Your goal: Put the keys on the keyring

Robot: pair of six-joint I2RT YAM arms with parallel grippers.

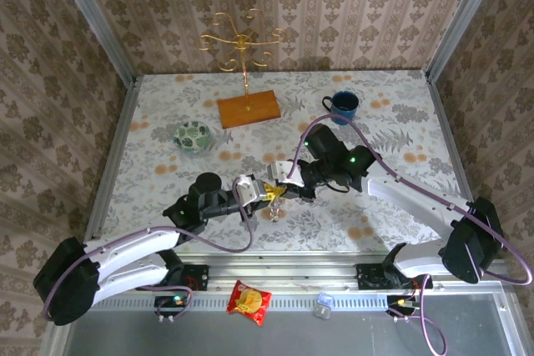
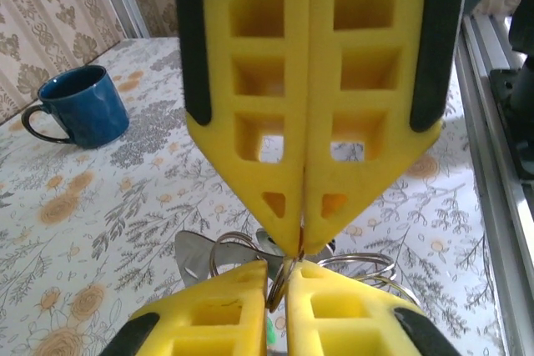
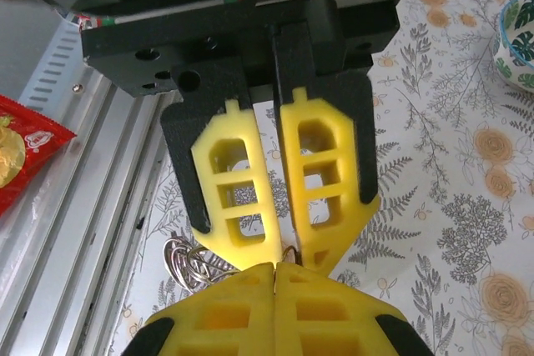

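Closed latticed left fingers (image 2: 209, 318) touch wire keyring (image 2: 367, 260).

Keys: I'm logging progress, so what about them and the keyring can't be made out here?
Left wrist: keyring loops pass behind the right pincer and left pincer; the keys' heads are hidden.
Right wrist: yellow fingers cut off the keyring; threading unreadable.
Top external: where the pincers meet, everything is too small.

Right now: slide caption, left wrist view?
Left claw and right claw, shut, meet at thin silver wire rings; dark blue mug behind.
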